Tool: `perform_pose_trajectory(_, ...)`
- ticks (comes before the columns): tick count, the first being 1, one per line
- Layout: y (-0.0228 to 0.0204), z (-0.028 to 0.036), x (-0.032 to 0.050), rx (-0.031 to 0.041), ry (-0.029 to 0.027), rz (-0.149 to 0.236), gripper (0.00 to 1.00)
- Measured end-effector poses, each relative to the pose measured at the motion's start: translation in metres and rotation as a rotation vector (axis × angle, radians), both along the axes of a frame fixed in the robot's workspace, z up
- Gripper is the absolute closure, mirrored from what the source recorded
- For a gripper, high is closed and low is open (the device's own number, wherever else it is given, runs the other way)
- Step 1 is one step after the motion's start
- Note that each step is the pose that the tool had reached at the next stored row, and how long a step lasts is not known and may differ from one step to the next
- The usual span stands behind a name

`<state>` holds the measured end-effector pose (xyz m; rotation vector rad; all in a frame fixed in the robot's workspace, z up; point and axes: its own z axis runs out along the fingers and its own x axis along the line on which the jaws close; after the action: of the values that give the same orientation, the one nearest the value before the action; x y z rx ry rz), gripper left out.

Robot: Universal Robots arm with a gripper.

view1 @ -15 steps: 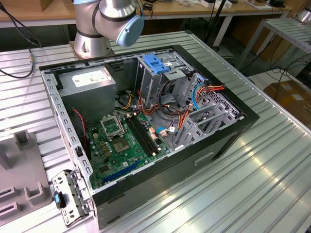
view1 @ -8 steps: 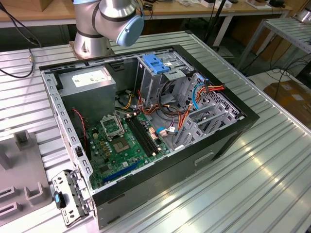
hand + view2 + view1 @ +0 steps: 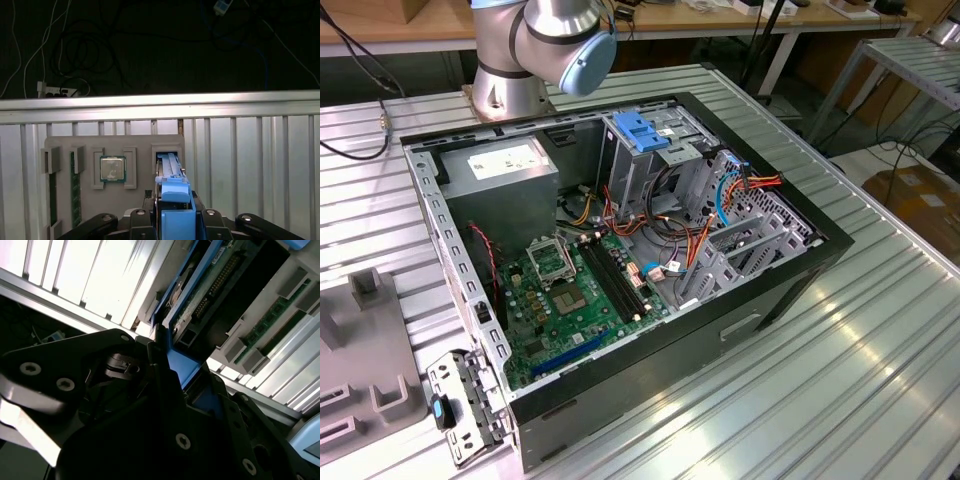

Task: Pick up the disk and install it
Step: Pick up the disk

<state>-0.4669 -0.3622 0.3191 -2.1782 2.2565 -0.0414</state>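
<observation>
The disk (image 3: pixel 172 185) has bright blue side rails and stands on edge in a slot of the grey fixture (image 3: pixel 65 142). Its blue end tab sits between my fingers. My gripper (image 3: pixel 175 222) hugs that tab from both sides and looks shut on it. In the second wrist view the disk (image 3: pixel 210 285) shows its green circuit board and blue rail, with my gripper (image 3: pixel 182 370) closed around the blue end. The open computer case (image 3: pixel 620 250) lies on the ribbed metal table, and its tall drive cage (image 3: pixel 650 175) stands at the back.
The fixture also holds a processor chip (image 3: pixel 112 168) and a green memory stick (image 3: pixel 75 190). The table's edge (image 3: pixel 160 107) runs just beyond the fixture, with cables on the dark floor past it. The arm's base (image 3: pixel 550 40) stands behind the case. Another part of the fixture (image 3: pixel 360 350) lies at the exterior view's left.
</observation>
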Motion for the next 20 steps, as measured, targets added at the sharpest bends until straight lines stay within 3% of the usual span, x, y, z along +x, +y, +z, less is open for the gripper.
perform_pose_trajectory(20,-0.0001,0.0069,0.0000,0.0002,0.0000,0.000,0.63)
